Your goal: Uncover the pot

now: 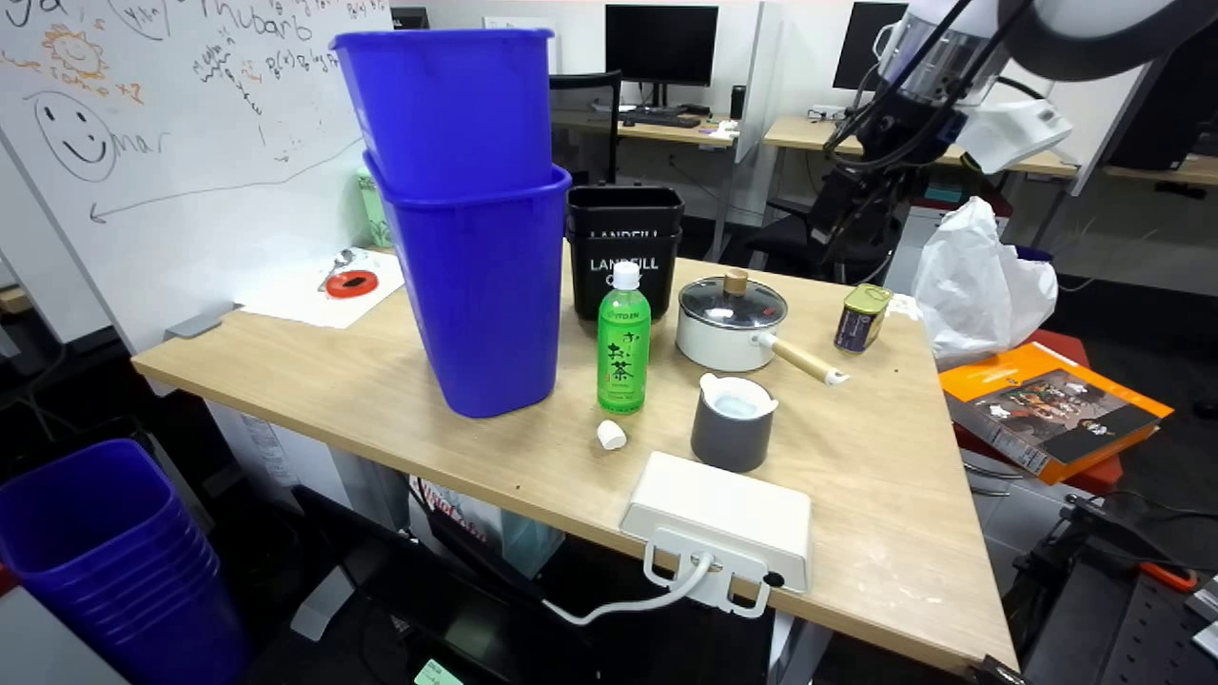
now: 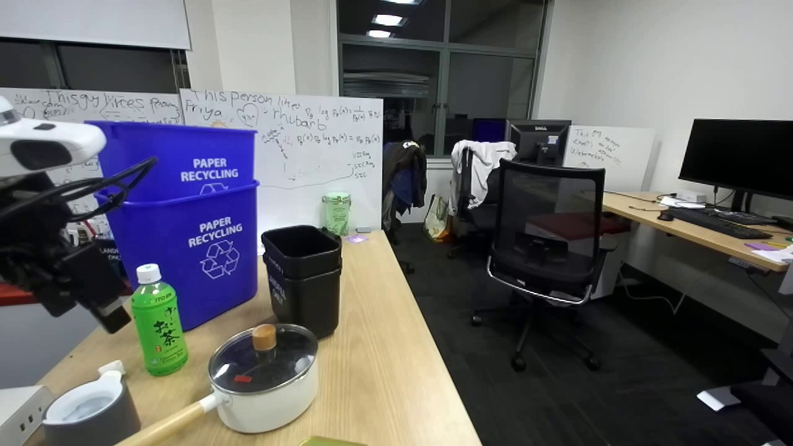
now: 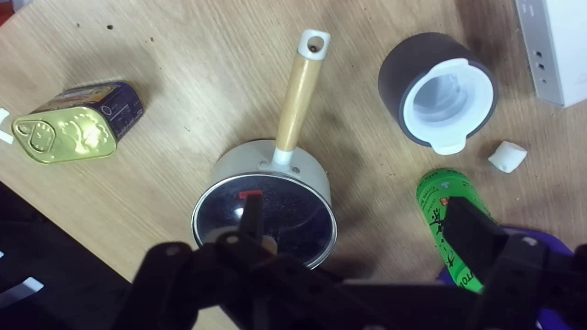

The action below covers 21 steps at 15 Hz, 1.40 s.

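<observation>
The pot (image 1: 723, 347) is white with a pale wooden stick handle (image 3: 298, 101) and stands upright on the table. A dark glass lid (image 1: 709, 303) with a metal rim and a wooden knob (image 1: 736, 281) covers it. The lid also shows in an exterior view (image 2: 279, 365) and in the wrist view (image 3: 293, 215). My gripper (image 3: 353, 200) is open and empty, held above the table. In the wrist view, one finger overlaps the lid and partly hides the knob; the other overlaps the green bottle. The gripper also shows in both exterior views (image 1: 830, 224) (image 2: 111, 313), apart from the pot.
A green bottle (image 1: 623, 357), a dark grey cup (image 1: 731, 433), a white piece (image 1: 611, 435) and a white box (image 1: 718, 514) stand near the pot. Tall blue bins (image 1: 476, 295) and black bins (image 1: 623, 257) stand behind. A can (image 1: 861, 319) is near the table edge.
</observation>
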Each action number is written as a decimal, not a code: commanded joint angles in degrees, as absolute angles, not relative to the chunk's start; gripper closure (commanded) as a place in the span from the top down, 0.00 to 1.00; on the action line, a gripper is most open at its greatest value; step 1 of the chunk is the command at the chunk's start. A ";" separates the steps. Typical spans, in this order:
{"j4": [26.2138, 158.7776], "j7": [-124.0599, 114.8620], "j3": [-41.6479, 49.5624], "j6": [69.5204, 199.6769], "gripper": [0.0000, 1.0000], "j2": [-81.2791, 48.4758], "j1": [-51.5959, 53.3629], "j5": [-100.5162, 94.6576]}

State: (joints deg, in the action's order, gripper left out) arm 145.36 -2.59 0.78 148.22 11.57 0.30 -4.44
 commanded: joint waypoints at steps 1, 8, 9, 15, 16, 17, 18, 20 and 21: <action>139.88 1.71 1.02 148.79 1.00 4.40 0.87 -1.85; 132.84 7.56 1.07 160.37 1.00 -8.94 -0.40 -3.78; 132.22 8.16 1.29 162.26 1.00 -10.67 -0.59 -4.64; 129.35 3.44 8.82 175.76 1.00 -19.34 2.91 -16.87; 128.68 2.14 11.27 177.66 1.00 -20.49 4.46 -18.94; 128.07 1.21 13.29 179.23 1.00 -21.48 5.83 -20.11; 127.51 0.17 15.23 180.50 1.00 -22.42 7.30 -20.77; 126.54 -1.81 19.83 182.55 1.00 -24.16 11.14 -21.34; 126.32 -2.61 21.60 183.04 1.00 -24.86 12.86 -20.93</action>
